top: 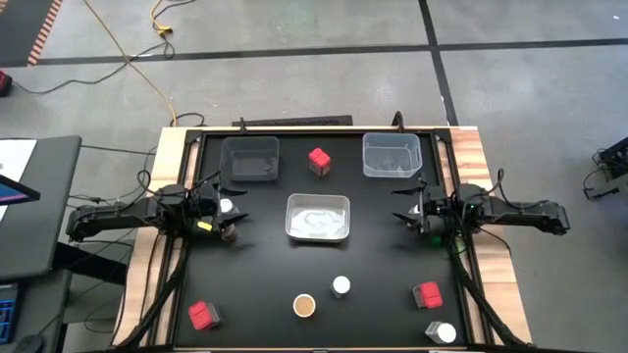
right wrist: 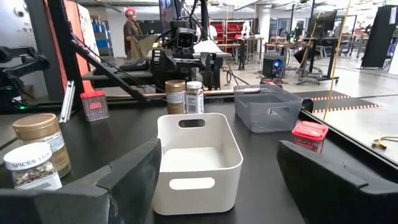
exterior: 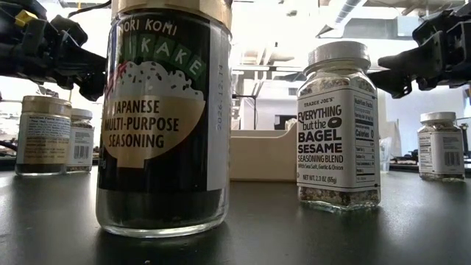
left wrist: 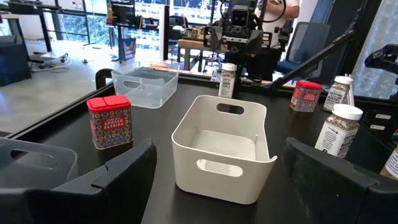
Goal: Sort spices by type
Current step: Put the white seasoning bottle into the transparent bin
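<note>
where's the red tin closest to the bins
In the high view, the red tin stands at the table's far edge between the dark bin and the clear bin, just beyond the white bin.

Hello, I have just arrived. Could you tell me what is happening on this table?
A two-armed robot is set to sort spice containers, but nothing is held yet. The left gripper and right gripper hang open on either side of the empty white bin. A red paprika tin stands between the dark tray and the clear tray. The other jars stand scattered, none in a bin.
</note>
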You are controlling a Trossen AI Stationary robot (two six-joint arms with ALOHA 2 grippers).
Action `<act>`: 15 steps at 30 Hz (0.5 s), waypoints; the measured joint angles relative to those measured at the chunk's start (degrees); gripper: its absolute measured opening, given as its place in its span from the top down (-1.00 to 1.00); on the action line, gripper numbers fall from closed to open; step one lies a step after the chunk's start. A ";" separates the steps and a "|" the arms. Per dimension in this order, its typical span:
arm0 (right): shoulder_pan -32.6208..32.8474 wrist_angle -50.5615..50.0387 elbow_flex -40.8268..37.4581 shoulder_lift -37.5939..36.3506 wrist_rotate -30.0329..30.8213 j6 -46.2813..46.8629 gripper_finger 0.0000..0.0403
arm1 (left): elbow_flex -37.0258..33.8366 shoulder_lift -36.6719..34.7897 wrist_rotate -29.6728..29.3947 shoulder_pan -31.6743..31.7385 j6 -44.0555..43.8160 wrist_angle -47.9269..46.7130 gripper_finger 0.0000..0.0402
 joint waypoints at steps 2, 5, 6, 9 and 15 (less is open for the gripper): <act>0.00 0.02 0.00 0.00 0.00 0.74 -0.73 | 0.00 -0.02 0.00 0.02 0.01 0.00 -0.66; -0.21 0.02 0.00 0.02 0.30 3.19 -0.73 | -0.02 0.00 0.00 0.00 -0.01 0.00 -0.66; -0.48 0.04 0.00 0.02 0.34 3.88 -0.73 | -0.01 0.00 0.00 0.01 0.01 0.00 -0.66; -1.30 -0.14 0.25 0.02 0.41 6.72 -0.73 | -0.01 -0.01 0.00 0.01 0.00 0.00 -0.66; -2.32 -0.87 4.35 0.03 6.32 7.99 -0.72 | -0.01 -0.01 0.00 0.01 0.01 0.00 -0.66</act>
